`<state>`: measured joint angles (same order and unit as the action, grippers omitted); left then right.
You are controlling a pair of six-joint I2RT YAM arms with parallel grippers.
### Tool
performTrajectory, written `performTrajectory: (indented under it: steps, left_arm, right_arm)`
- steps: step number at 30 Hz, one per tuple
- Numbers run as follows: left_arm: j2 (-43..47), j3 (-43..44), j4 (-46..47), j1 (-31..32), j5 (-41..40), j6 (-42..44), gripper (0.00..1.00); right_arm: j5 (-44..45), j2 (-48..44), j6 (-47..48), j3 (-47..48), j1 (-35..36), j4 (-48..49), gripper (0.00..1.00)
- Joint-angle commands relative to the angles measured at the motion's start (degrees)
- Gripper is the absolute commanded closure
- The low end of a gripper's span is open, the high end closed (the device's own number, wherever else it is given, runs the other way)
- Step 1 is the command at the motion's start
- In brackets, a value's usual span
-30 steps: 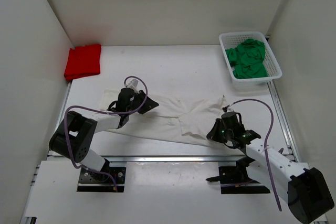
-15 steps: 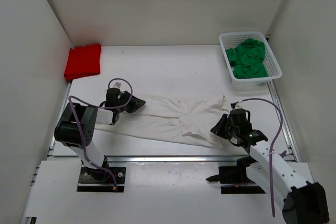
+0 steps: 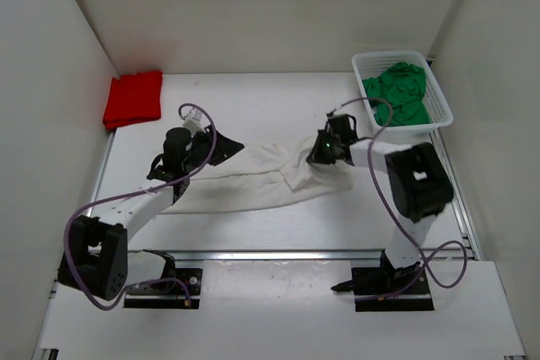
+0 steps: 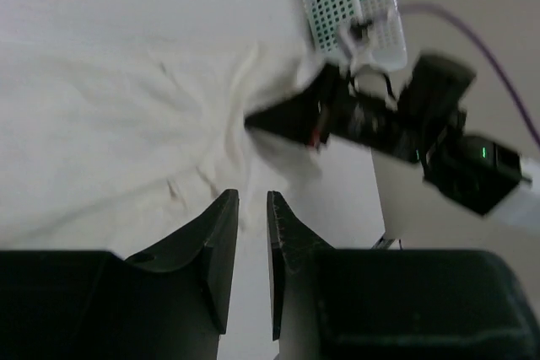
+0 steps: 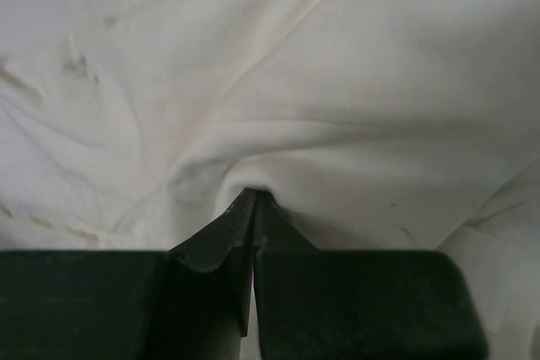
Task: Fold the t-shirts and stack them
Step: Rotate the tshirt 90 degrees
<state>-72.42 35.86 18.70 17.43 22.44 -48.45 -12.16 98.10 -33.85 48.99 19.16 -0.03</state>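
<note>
**Fig.** The right end effector (image 5: 254, 195) was closed, its tips pinching a pucker of the white t-shirt (image 3: 253, 179) at the shirt's right end; in the right wrist view the creases ran into the tips. The left end effector (image 4: 252, 201) stood w/ fingers a narrow slit apart well above the shirt. No cloth was seen clamped betw. them, so it appeared unloaded. The white t-shirt lay stretched L-to-R across the middle of the bench (image 3: 270, 107), rumpled, not yet folded. The red t-shirt (image 3: 133, 99) lay folded at the far-left corner, well apart. The green t-shirt (image 3: 396, 94) was bunched inside the white mesh basket (image 3: 413, 127) at far right.

**Step in hand (judged):** spreading the white t-shirt for its first fold. To do it well:
- The left end effector should prob. take a firm pinch on the cloth edge before any pull.
- Both ends should then travel together, w/ the cloth taut but low to the bench, so nothing drags.
- The right pinch should hold as few layers as poss., else the fold comes out lumpy.

**Count:** t-shirts 3 (1 red, 1 white, 1 green); basket 1; end effectors 2.
</note>
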Motion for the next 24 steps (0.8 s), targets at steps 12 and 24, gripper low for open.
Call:
performTrajectory:
  steps: [12,24]
  left_arm:
    - [5.45,1.84,-21.40,-0.48,-0.89,12.31,0.69]
    - [11.16,7.73,-31.70,-3.01,1.65,15.40,0.89]
  right_arm:
    - [-1.79,34.84,18.46,97.49,-0.79,-48.40,0.75]
    - [-1.03,-2.32,0.46,11.92,21.34,7.13,0.91]
